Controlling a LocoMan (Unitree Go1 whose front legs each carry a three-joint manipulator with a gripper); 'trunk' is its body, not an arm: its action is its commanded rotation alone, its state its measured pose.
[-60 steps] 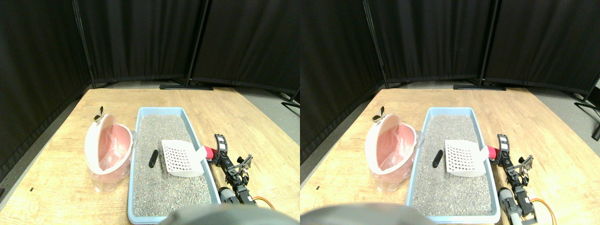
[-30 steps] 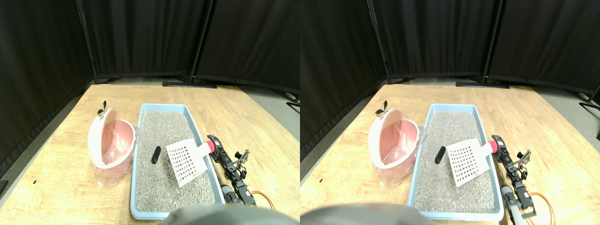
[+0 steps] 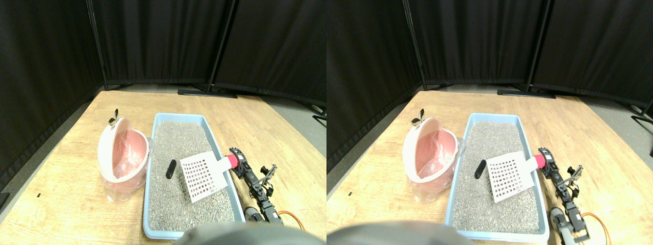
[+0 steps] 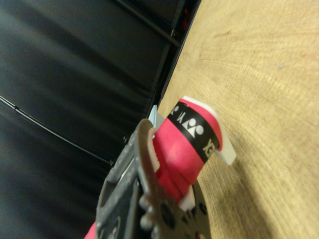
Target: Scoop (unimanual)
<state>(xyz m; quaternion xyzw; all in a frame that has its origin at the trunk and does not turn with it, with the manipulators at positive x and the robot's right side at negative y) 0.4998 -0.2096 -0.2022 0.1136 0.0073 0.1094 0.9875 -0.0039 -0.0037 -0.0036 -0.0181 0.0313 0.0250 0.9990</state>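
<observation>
In the stereo pair view, the right gripper (image 3: 237, 159) is clamping the red-wrapped handle of the white slotted scoop (image 3: 203, 176); its grid blade is lying tilted on grey litter in the blue tray (image 3: 149, 204), beyond the fingers, near a dark lump (image 3: 170, 168). In the wrist view, the red handle (image 4: 187, 149) with a black band is sitting against the jaw.

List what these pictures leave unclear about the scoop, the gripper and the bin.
- Jaw gap: in the wrist view the red wrapped handle covers it.
- Scoop edge: stereo view too small to tell if it digs into the litter in the blue tray.
- Pink bin: its bottom is hidden by its own rim and the plastic liner.
- Dark lump: too small to identify.
</observation>
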